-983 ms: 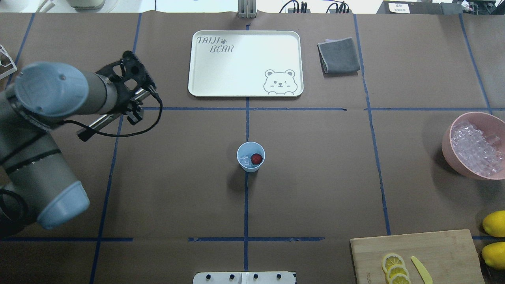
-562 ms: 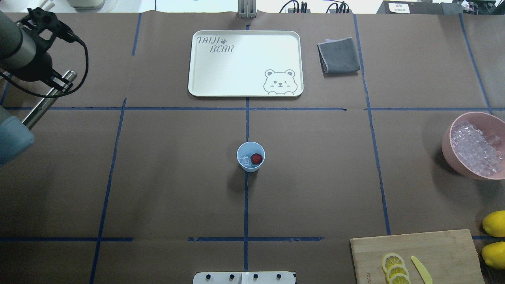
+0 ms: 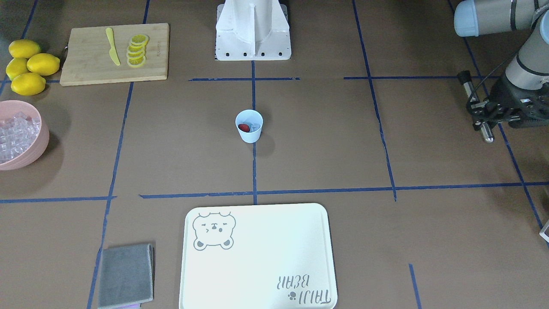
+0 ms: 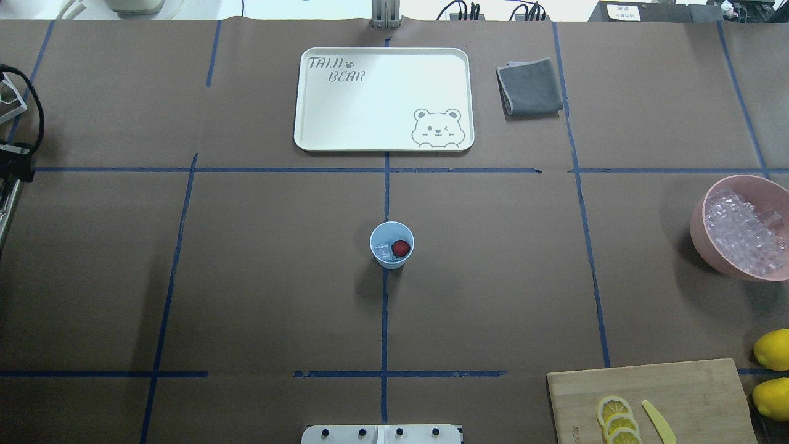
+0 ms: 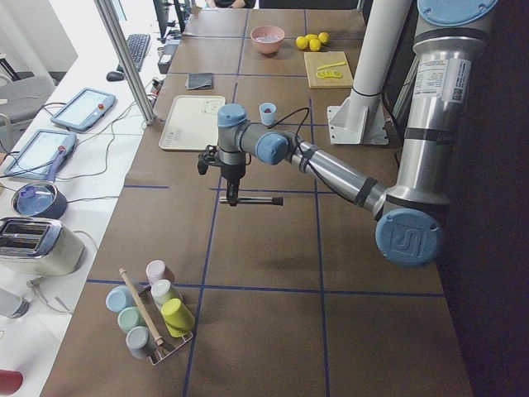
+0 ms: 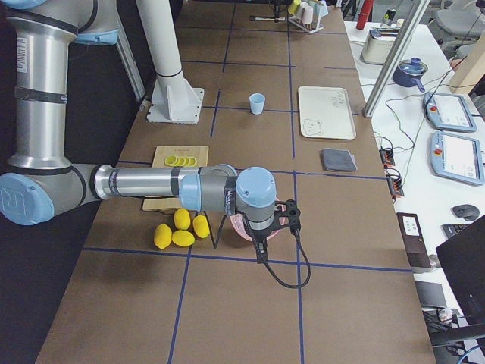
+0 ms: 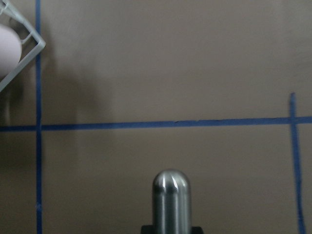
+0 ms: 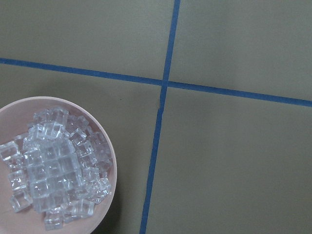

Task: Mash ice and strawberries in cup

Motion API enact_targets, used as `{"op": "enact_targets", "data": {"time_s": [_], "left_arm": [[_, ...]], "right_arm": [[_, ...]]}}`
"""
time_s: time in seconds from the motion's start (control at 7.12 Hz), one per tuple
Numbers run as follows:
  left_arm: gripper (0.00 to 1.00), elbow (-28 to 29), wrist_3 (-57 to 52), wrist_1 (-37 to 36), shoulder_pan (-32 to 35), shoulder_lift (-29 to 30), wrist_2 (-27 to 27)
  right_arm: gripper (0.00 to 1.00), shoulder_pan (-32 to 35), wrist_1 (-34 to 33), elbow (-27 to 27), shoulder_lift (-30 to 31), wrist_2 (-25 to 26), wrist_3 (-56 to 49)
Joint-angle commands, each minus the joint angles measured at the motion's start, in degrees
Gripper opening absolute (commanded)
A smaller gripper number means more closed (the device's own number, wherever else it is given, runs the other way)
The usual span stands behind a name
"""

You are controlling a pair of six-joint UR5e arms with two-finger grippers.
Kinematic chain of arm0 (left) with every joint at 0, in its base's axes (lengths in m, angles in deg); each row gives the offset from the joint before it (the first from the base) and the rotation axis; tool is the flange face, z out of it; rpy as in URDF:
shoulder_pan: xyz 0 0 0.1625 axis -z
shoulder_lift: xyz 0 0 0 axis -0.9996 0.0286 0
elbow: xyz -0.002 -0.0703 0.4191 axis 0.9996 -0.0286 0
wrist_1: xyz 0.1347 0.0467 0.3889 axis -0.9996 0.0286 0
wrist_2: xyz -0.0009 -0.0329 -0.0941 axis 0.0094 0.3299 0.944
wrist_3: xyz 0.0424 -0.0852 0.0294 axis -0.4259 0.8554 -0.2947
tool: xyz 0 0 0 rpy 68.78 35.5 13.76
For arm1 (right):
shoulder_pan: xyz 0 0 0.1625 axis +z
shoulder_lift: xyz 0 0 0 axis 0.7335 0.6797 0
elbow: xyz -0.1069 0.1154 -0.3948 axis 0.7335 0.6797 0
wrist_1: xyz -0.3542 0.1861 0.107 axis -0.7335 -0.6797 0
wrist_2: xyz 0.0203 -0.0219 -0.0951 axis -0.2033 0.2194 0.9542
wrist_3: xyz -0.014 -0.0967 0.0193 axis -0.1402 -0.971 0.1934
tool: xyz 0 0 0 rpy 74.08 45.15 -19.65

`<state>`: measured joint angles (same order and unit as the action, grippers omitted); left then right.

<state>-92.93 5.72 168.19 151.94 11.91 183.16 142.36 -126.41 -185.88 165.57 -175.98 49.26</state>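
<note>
Steel shows between the black fingers of the left gripper: we see it clamped on a round-ended steel rod at the right edge of the front-facing view, over bare brown table. In the left wrist view the rod's domed tip sits at the bottom centre. A second ago, in the overhead view, this arm filled the left part of the frame, with the gripper right of the left-hand blue tape line. It then swung to the upper left corner, and now only a dark sliver is left at the left edge. The right gripper shows only in the right-side view, hanging over the pink bowl, and we cannot tell whether its fingers are apart or together. The cup stands upright at the centre of the overhead frame, on the middle tape line, where it stood before. The strawberry is in its right half and the ice in its left. Above it lies the bear-printed tray, with a grey cloth to the tray's right. The bowl, heaped with more ice, is at the right edge. The cutting board and lemons sit at the lower right.
</note>
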Motion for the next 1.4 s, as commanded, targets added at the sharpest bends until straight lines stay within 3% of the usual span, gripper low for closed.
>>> {"op": "enact_targets", "data": {"time_s": [0.0, 0.28, 0.56, 0.7, 0.84, 0.98, 1.26], "left_arm": [[0.04, 8.21, 0.17, 15.60, 0.15, -6.24, 1.37], [0.03, 19.89, 0.17, 30.02, -0.03, -6.16, 2.87], [0.03, 23.55, 0.25, 33.34, -0.38, -5.46, 2.87], [0.24, 24.60, 0.26, 33.34, -0.38, -5.11, 2.87], [0.99, 25.05, 0.26, 33.78, -0.38, -5.02, 2.70], [1.00, 24.70, 0.17, 33.52, -0.38, -5.02, 2.87], [1.00, 22.69, -0.18, 29.68, 2.85, -4.85, 11.70]], "right_arm": [[0.99, 0.00, 0.00, -0.01, 0.00, 0.00, -0.09], [0.99, 0.00, 0.00, -0.01, 0.00, 0.00, -0.09], [0.99, 0.00, 0.00, -0.27, 0.00, 0.00, -0.09], [0.99, 0.00, 0.00, -0.36, 0.00, 0.00, -0.09], [0.99, 0.00, 0.00, -0.36, 0.00, 0.00, -0.09], [0.99, 0.00, 0.00, -0.36, 0.00, 0.00, 0.00], [0.99, 0.00, 0.00, -0.36, 0.00, 0.00, 0.00]]}}
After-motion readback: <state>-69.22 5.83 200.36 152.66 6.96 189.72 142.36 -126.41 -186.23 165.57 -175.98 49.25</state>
